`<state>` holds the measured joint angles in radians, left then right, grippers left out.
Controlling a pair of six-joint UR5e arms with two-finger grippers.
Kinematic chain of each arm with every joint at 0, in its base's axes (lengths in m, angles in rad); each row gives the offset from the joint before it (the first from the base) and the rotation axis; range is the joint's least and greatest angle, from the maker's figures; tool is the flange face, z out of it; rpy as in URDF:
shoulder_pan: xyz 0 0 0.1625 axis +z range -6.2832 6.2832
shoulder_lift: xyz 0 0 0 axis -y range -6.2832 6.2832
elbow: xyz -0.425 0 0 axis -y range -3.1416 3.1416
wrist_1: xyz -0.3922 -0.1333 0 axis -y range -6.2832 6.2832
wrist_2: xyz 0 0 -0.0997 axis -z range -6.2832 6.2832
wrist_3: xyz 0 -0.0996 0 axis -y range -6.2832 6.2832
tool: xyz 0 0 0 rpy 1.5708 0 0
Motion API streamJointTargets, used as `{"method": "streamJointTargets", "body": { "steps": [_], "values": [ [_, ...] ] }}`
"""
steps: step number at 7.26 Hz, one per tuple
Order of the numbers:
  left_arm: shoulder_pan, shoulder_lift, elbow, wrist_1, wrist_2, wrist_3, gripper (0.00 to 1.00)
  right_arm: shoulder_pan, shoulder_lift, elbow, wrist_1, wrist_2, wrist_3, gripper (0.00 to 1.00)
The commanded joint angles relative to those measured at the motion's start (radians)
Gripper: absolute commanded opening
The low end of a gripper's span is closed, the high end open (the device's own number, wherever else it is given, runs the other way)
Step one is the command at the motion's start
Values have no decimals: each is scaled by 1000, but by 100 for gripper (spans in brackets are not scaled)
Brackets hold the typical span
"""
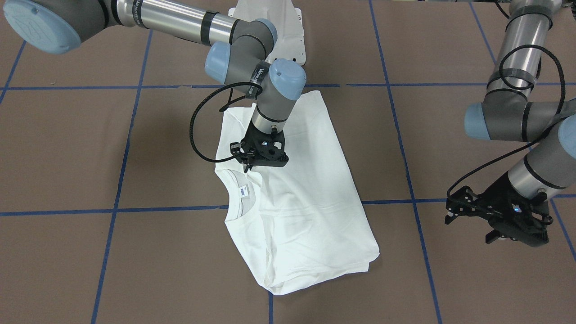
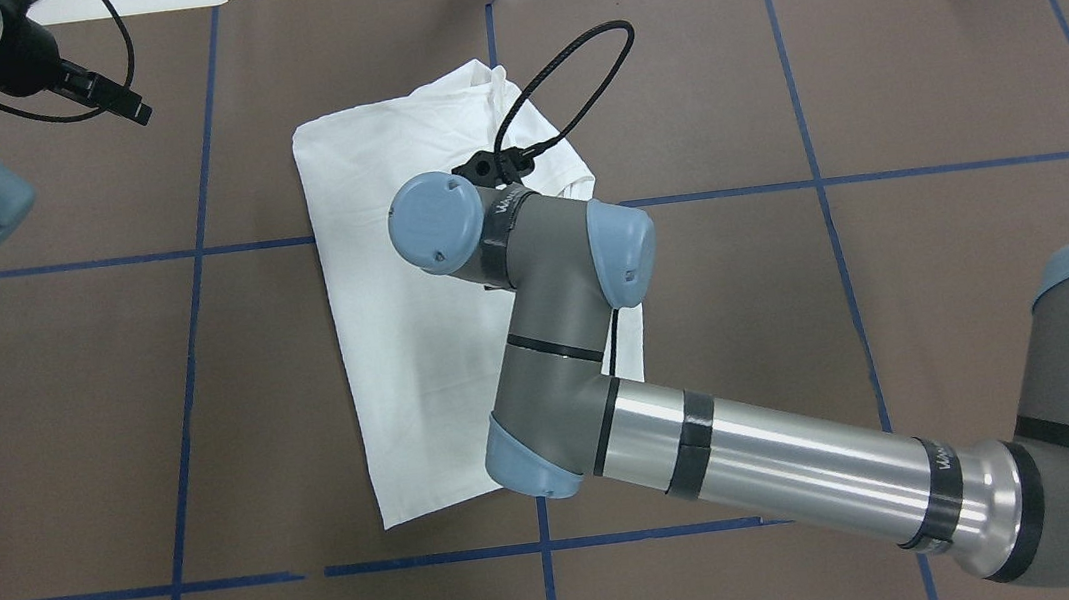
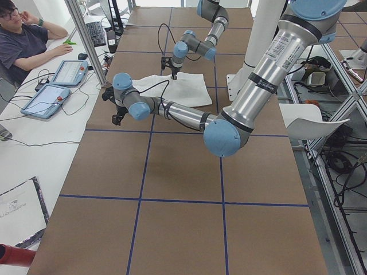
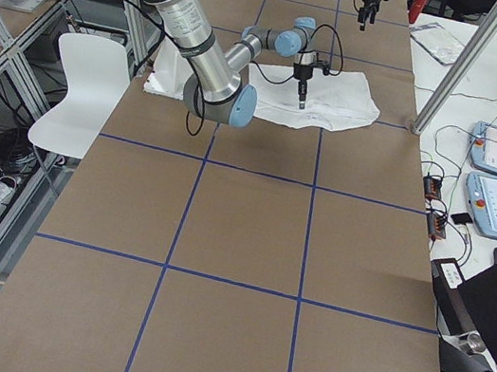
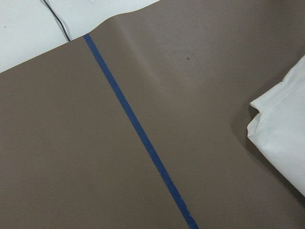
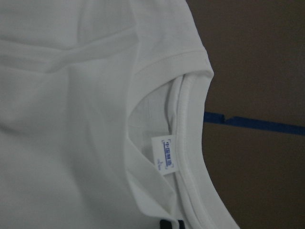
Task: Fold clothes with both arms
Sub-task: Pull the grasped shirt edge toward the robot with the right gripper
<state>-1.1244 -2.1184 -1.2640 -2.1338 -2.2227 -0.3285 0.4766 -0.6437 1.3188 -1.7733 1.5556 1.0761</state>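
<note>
Overhead, front: shared T-shirt (image 2: 420, 353), perhaps closer wrists.

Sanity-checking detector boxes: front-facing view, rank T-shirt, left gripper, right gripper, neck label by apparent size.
1. T-shirt, largest by far.
2. Left gripper.
3. Right gripper; its ranking against the left gripper is unsure, since height and camera nearness differ.
4. Neck label, smallest.

No legible text anywhere.

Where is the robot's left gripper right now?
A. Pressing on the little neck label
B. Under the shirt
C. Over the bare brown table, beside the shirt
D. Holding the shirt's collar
C: the left gripper hangs over bare table, apart from the white shirt; the right gripper is the one over the shirt.
</note>
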Motion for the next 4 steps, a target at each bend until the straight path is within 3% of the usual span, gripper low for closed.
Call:
{"method": "streamJointTargets", "body": {
  "steps": [1, 2, 3, 4],
  "values": [
    [0, 0, 0, 0, 0, -1, 100, 7, -150, 144, -5, -14, -48, 16],
    [0, 0, 0, -1, 2, -1, 100, 5, -201, 204, -5, -14, -51, 94],
    [0, 0, 0, 0, 0, -1, 100, 5, -198, 223, -6, -11, -51, 100],
    [0, 0, -2, -2, 0, -1, 100, 7, -192, 233, 6, -2, -51, 100]
  ]
}}
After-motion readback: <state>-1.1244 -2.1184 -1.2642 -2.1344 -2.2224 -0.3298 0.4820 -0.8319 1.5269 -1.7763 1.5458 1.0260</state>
